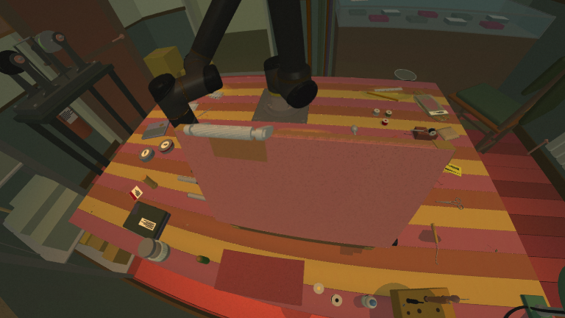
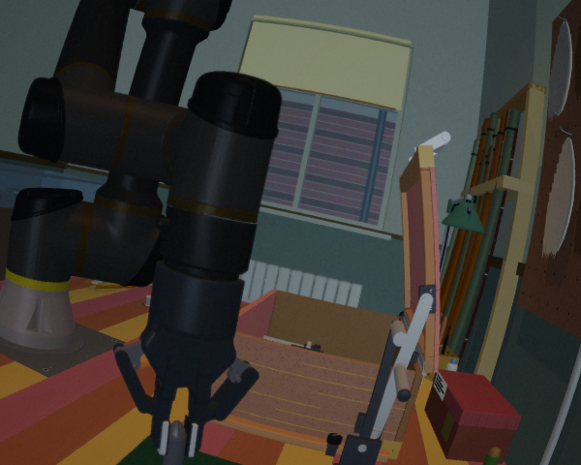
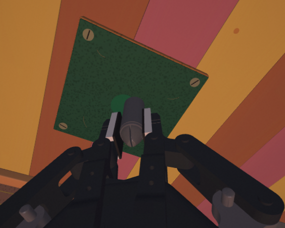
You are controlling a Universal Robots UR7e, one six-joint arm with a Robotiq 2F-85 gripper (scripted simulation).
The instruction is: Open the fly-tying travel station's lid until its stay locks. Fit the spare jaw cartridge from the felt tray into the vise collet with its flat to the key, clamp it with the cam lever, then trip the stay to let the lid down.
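Observation:
The spare jaw cartridge [image 3: 132, 121], a grey cylinder with a tapered slotted tip, stands on the green felt tray [image 3: 126, 86] and is clasped by my gripper [image 3: 129, 123], which has closed around it beside the station. In the second side camera the cartridge [image 2: 177, 438] shows between the fingers of the gripper [image 2: 178, 439], low at the table. The station's lid [image 1: 308, 185] stands raised, with its pale handle [image 1: 227, 131] along the top edge. The stay [image 2: 411, 330] leans against the lid, next to the vise post [image 2: 381, 385] with its wooden-handled lever [image 2: 400, 361].
The open station base [image 2: 316, 380] lies just right of the gripper. Spools, tools and small boxes are scattered on the striped table [image 1: 458, 223]. A dark red box [image 2: 468, 420] sits beyond the vise. The robot's base [image 2: 33, 310] stands to the left.

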